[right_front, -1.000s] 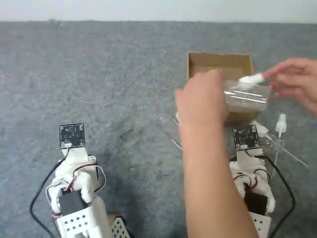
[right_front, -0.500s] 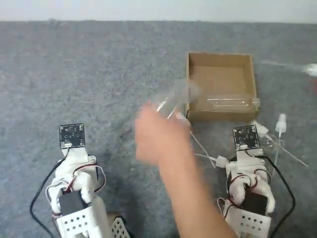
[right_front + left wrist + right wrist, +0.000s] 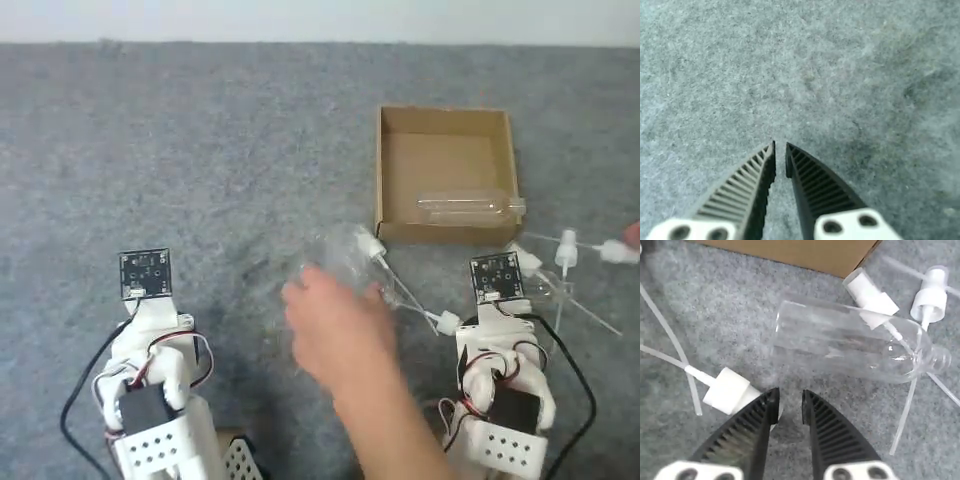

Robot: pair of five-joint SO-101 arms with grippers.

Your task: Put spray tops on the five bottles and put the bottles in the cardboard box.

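Status: left hand (image 3: 780,146) is clenched to a sliver with nothing in it, parked over bare table (image 3: 200,150). Right hand (image 3: 789,395) is also near-closed and empty, its tips just beside a loose spray top (image 3: 727,389).

One boxed bottle (image 3: 470,207) lies on its side in the cardboard box (image 3: 440,232) (can't tell whether its top is seated). A person's hand (image 3: 335,325) is mid-table on a clear held bottle (image 3: 340,258), with a white top at its neck end. An open bottle (image 3: 850,342) lies on its side near the box corner, close ahead of the right hand. A second spray top (image 3: 929,294) sits by its neck and a third top (image 3: 867,292) lies against it.

My read: early in the job, roughly one of five boxed, still in the capping step.

Next move likely needs:
- one hand opening and clamping the open bottle's body so the neck is free
- the other picking a top by its head
- threading the dip tube into the neck (the floppy tube is the awkward bit)
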